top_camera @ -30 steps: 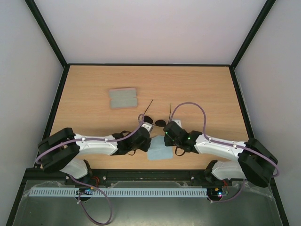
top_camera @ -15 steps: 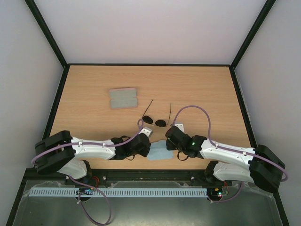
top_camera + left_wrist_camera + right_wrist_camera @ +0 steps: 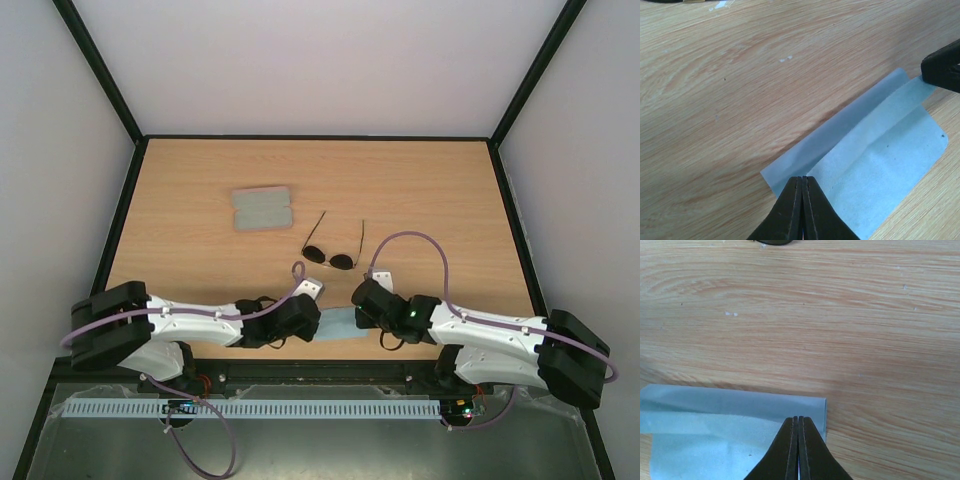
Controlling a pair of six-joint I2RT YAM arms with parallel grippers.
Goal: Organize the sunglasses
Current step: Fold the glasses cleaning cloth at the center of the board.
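Overhead view: wooden table (image 3: pixel 430 190) within pale walls (image 3: pixel 320 60) carries an open case (image 3: pixel 261 208), a folded blue cloth (image 3: pixel 338 322) at the near edge, and the sunglasses (image 3: pixel 340 262) mid-table, temples spread, apart from both. The wrist views show left gripper (image 3: pixel 802 178) and right gripper (image 3: pixel 798 418), each with fingers pressed together at the cloth's edge.

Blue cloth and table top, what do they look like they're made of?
The blue cloth looks like thin, matte fabric, perhaps microfibre: it folds over softly without shine. The table top looks like wood or wood-look laminate, smooth and satin: grain lines run across it.
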